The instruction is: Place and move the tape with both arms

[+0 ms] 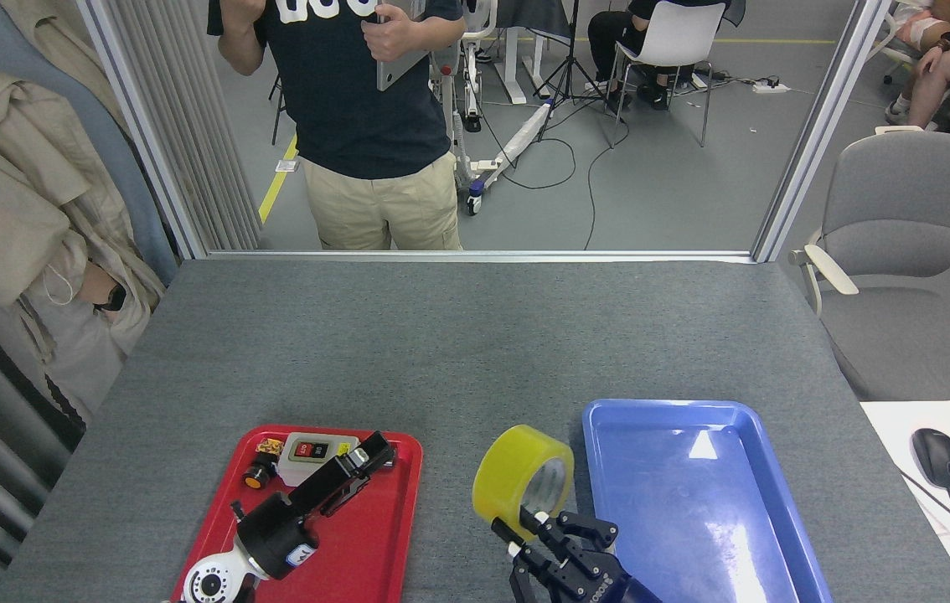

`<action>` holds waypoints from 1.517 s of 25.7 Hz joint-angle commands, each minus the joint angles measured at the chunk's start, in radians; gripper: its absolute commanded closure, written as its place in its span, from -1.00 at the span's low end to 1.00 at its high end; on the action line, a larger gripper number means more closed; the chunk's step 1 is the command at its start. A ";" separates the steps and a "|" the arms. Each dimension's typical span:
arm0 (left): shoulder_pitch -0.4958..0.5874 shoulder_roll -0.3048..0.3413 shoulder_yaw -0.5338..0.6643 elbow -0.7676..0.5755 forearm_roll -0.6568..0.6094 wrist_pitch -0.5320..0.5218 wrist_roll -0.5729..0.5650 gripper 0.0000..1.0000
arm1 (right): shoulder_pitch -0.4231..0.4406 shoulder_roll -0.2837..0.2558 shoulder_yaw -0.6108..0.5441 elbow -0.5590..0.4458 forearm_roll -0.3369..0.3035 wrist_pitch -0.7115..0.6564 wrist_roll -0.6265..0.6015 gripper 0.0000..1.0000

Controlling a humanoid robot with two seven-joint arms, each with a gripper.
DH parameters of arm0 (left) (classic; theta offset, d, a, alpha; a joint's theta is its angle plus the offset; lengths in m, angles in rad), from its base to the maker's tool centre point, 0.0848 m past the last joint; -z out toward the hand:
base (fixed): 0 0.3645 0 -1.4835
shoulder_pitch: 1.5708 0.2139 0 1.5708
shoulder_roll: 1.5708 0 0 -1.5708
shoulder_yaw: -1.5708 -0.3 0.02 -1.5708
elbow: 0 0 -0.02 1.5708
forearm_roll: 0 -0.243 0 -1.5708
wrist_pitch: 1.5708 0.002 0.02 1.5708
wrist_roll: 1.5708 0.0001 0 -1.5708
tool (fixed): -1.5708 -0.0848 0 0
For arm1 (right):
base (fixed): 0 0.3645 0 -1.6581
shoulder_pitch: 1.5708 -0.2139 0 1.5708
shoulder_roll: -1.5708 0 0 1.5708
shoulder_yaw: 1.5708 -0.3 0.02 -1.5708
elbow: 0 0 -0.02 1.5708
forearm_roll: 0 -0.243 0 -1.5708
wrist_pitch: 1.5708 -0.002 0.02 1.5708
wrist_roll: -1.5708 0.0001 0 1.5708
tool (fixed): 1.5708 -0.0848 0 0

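wide roll of translucent yellow packing tape (523, 481): between flat red plastic tray (224, 519) at its left | shallow blue plastic tray (764, 494) at its right
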 commanded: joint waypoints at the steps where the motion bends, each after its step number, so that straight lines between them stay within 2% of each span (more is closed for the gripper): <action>1: -0.001 0.047 0.014 0.006 -0.221 0.000 0.274 -0.98 | -0.005 -0.007 -0.003 0.001 -0.010 0.302 0.022 1.00; 3: 0.005 0.087 0.046 -0.022 -0.460 0.000 0.519 -0.98 | -0.014 -0.007 -0.006 0.000 -0.013 0.433 0.111 1.00; 5: 0.043 0.098 0.056 -0.123 -0.799 0.000 0.716 -0.98 | -0.025 -0.010 -0.023 -0.002 -0.020 0.508 0.245 1.00; 6: 0.073 0.100 0.056 -0.187 -0.959 0.067 0.776 -0.98 | -0.029 -0.010 -0.030 -0.002 -0.031 0.534 0.298 1.00; 8: 0.177 0.095 0.039 -0.353 -1.284 0.365 0.857 -0.98 | -0.045 -0.021 -0.052 -0.002 -0.057 0.585 0.418 1.00; 9: 0.237 0.092 -0.009 -0.419 -1.404 0.530 0.883 -0.98 | -0.046 -0.025 -0.055 -0.005 -0.059 0.614 0.486 1.00; 10: 0.275 0.095 -0.068 -0.451 -1.451 0.679 0.897 -0.99 | -0.046 -0.029 -0.058 -0.005 -0.059 0.635 0.548 1.00; 12: 0.303 0.109 -0.148 -0.453 -1.450 0.888 0.909 -1.00 | -0.048 -0.029 -0.061 -0.006 -0.063 0.669 0.659 1.00; 13: 0.304 0.124 -0.173 -0.451 -1.442 0.937 0.898 -1.00 | -0.048 -0.030 -0.061 -0.008 -0.066 0.678 0.707 1.00; 20: 0.300 0.158 -0.188 -0.464 -1.198 0.865 0.898 -1.00 | -0.046 -0.050 -0.087 -0.002 -0.080 0.718 0.806 1.00; 21: 0.300 0.158 -0.188 -0.468 -1.200 0.862 0.904 -1.00 | -0.048 -0.050 -0.087 0.001 -0.080 0.720 0.808 0.83; 22: 0.300 0.158 -0.187 -0.476 -1.200 0.854 0.912 -1.00 | -0.048 -0.050 -0.087 0.003 -0.080 0.723 0.806 0.31; 23: 0.300 0.156 -0.181 -0.485 -1.200 0.853 0.914 -1.00 | -0.046 -0.050 -0.087 0.006 -0.080 0.729 0.802 -0.39; 24: 0.300 0.156 -0.177 -0.490 -1.200 0.853 0.917 -1.00 | -0.046 -0.050 -0.087 0.007 -0.080 0.735 0.797 -0.79; 25: 0.300 0.156 -0.177 -0.490 -1.198 0.853 0.917 -1.00 | -0.046 -0.050 -0.087 0.007 -0.080 0.737 0.796 -1.00; 29: 0.303 0.130 -0.173 -0.494 -1.189 0.853 0.918 -1.00 | -0.048 -0.050 -0.090 0.007 -0.082 0.738 0.771 -1.00; 31: 0.303 0.116 -0.173 -0.496 -1.190 0.853 0.920 -1.00 | -0.048 -0.053 -0.101 0.003 -0.082 0.738 0.703 -1.00; 33: 0.303 0.118 -0.173 -0.496 -1.194 0.853 0.955 -1.00 | -0.045 -0.053 -0.107 -0.003 -0.082 0.741 0.576 -1.00; 37: 0.301 0.126 -0.171 -0.496 -1.195 0.853 1.035 -1.00 | -0.037 -0.053 -0.133 -0.005 -0.082 0.732 0.245 -1.00; 39: 0.301 0.127 -0.171 -0.496 -1.197 0.853 1.039 -1.00 | -0.037 -0.058 -0.139 -0.003 -0.083 0.720 0.139 -1.00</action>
